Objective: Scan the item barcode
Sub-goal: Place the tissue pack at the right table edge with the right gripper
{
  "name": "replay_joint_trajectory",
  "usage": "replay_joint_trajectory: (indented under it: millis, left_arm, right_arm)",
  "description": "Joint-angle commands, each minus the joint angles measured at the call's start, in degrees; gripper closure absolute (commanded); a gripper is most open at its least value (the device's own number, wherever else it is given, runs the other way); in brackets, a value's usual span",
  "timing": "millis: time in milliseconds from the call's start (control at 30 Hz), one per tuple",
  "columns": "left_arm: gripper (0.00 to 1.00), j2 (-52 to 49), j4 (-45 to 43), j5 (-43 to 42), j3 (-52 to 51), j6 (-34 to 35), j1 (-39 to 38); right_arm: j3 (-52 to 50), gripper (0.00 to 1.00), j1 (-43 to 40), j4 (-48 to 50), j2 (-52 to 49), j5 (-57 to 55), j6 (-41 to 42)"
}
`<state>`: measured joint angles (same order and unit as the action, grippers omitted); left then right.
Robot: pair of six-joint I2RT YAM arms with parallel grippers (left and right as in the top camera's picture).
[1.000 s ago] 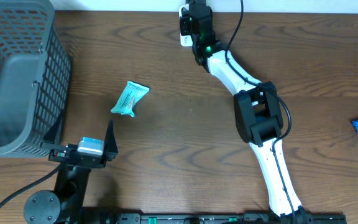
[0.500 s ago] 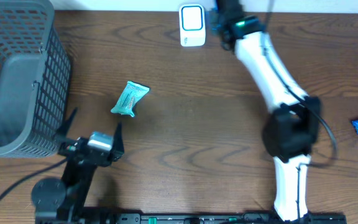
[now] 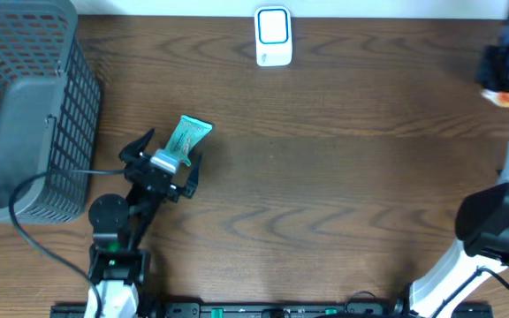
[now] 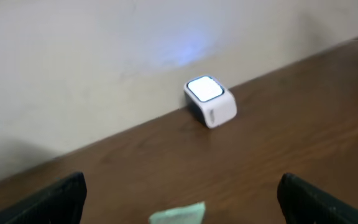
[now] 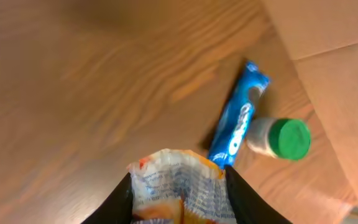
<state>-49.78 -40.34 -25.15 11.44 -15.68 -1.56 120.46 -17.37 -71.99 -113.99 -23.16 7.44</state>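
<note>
The teal packet (image 3: 188, 137) lies on the bench (image 3: 325, 177) just ahead of the wide-spread, empty left hand (image 3: 164, 161), its long axis slanting away rightward, while the distant right hand (image 5: 178, 208) clutches a crinkled wrapper (image 5: 174, 177).

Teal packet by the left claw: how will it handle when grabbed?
Probably floppy: the teal packet looks like a thin pouch with a crimped end. Likely light, so a nudge may slide it. The open left claw could crumple it when closing.

A white scanner (image 4: 210, 102) with a lit top face is noted on the brown bench (image 4: 291, 124), near the pale wall (image 4: 104, 50). The end effector (image 4: 180, 193) is held wide open, with its dark fingertips (image 4: 55, 199) at the lower corners. The edge of a green packet (image 4: 178, 215) is seen between them.
</note>
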Motion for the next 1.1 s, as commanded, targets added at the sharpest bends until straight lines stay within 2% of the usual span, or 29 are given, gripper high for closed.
replay_joint_trajectory:
  millis: [0, 133, 233, 300, 400, 500, 533, 567, 600, 700, 800, 867, 967, 1067]
  left_arm:
    - [0.02, -7.56, -7.19, -0.79, -0.09, 8.55, 0.26]
    - [0.02, -15.65, -15.82, -0.79, -0.09, 8.55, 0.26]
    - [0.02, -17.70, -17.57, -0.76, -0.09, 8.48, 0.26]
    - [0.02, -17.92, -17.70, -0.76, -0.09, 8.46, 0.26]
    - [0.02, -17.73, -17.66, -0.76, -0.09, 8.22, 0.26]
    - [0.02, -17.73, -17.64, -0.79, -0.09, 8.28, 0.26]
    - [0.02, -17.73, -17.66, -0.81, -0.09, 8.28, 0.26]
    - [0.02, -17.70, -17.75, -0.83, -0.09, 8.28, 0.26]
    - [0.02, -17.70, -18.14, -1.05, -0.09, 8.28, 0.26]
    - [0.02, -17.14, -21.40, -1.22, -0.09, 7.58, 0.28]
    - [0.02, -15.93, -32.17, -0.96, -0.07, 4.81, 0.28]
    - [0.02, -14.01, -39.69, 3.10, 0.50, 5.22, 0.33]
    - [0.02, -8.57, -35.56, 6.86, 2.21, 5.68, 0.35]
    - [0.02, -0.98, -23.39, 6.82, 4.61, 5.66, 0.63]
  right_arm:
    - [-3.02, 0.89, -4.96, 4.04, -0.13, 2.12, 2.16]
    - [-9.11, 0.85, -9.07, 10.51, -0.13, 3.78, 2.12]
    - [-14.40, 0.81, -9.79, 16.02, -0.17, 3.78, 1.14]
    - [-19.17, 0.65, -9.81, 21.40, -0.17, 3.80, 0.61]
    - [-25.18, 0.56, -9.70, 28.44, -0.17, 3.80, 0.66]
    - [-29.22, 0.41, -9.70, 33.99, -0.17, 3.78, 0.66]
    - [-29.29, 0.19, -9.70, 35.04, -0.13, 3.80, 0.66]
    - [-29.05, 0.13, -9.70, 35.08, 0.04, 3.80, 0.66]
    - [-28.46, 0.01, -9.68, 34.73, 0.24, 3.80, 0.66]
    - [-27.17, 0.01, -9.55, 33.44, 1.86, 3.78, 0.61]
    - [-27.12, 0.01, -9.31, 32.70, 5.14, 4.04, 0.66]
    - [-27.12, 0.01, -8.76, 30.93, 8.37, 5.44, 0.66]
    - [-27.12, 0.01, -7.89, 29.46, 12.39, 10.47, 0.68]
    - [-27.12, 0.01, -6.56, 27.91, 16.02, 18.38, 0.68]
